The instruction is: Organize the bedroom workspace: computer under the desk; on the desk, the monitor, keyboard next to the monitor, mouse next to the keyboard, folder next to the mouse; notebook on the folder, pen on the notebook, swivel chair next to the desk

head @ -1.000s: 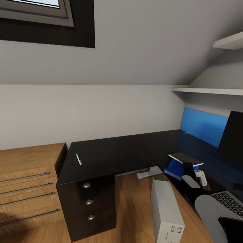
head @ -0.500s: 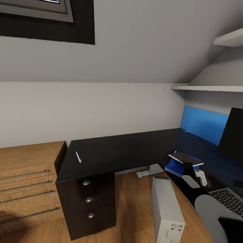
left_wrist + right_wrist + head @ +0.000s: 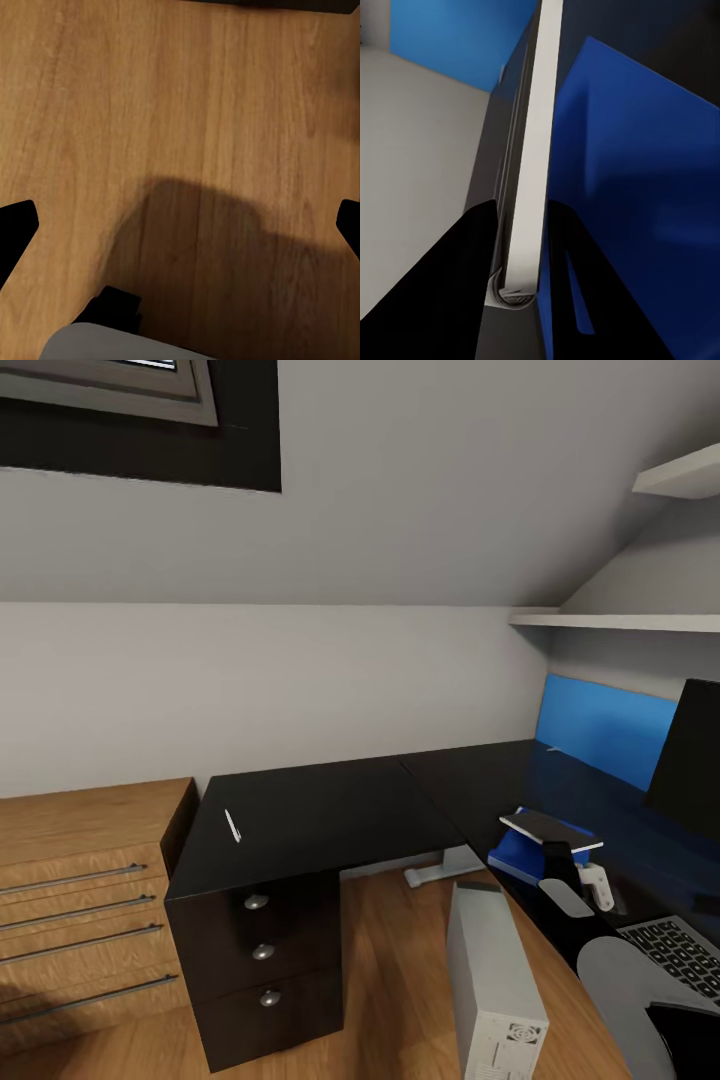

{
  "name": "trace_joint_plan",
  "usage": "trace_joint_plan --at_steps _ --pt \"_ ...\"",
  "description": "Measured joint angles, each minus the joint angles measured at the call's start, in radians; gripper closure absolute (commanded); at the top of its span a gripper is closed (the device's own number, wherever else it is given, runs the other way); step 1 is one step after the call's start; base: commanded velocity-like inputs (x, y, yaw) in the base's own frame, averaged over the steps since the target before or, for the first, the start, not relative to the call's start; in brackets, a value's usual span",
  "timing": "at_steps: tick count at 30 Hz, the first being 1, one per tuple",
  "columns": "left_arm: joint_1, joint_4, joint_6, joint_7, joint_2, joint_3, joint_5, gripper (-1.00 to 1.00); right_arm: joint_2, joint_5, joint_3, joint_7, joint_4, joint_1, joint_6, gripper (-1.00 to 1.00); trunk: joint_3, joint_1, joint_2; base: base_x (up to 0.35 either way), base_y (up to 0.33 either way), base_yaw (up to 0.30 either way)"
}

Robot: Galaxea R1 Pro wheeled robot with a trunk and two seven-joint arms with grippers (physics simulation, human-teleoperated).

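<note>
Notebook [image 3: 549, 828], dark with white page edges, is held in the air by the right gripper [image 3: 572, 865], just above the blue folder [image 3: 518, 857] that lies on the black desk [image 3: 330, 815]. In the right wrist view the notebook [image 3: 534, 150] stands edge-on between the two dark fingers [image 3: 472, 300], which are closed on it, and the folder [image 3: 630, 210] is behind it. On the left part of the desk, well apart from the folder, lies the thin white pen [image 3: 233, 827]. The grey computer [image 3: 493, 990] stands on the wood floor [image 3: 400, 980] beside the desk. At the right edge are the black monitor [image 3: 692, 755] and part of the keyboard [image 3: 680, 952]. The left gripper [image 3: 180, 225] hangs over bare floor with its jaws wide
</note>
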Motion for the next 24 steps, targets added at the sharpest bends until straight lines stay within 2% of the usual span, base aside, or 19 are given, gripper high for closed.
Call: trace_joint_plan --at_steps 6,7,24 --pt "0.0 0.0 0.0 0.0 0.0 0.0 0.0 -1.0 0.0 0.0 0.0 0.001 0.0 0.0 0.0 1.0 0.0 0.0 0.0 0.0 0.0 0.0" --pt "0.0 0.0 0.0 0.0 0.0 0.0 0.0 -1.0 0.0 0.0 0.0 0.001 0.0 0.0 0.0 -1.0 0.0 0.0 0.0 0.0 0.0 0.0" --pt "0.0 0.0 0.0 -0.001 0.0 0.0 0.0 -1.0 -0.001 0.001 -0.001 0.001 -0.001 0.0 0.0 -1.0 0.0 0.0 0.0 0.0 0.0 0.0"
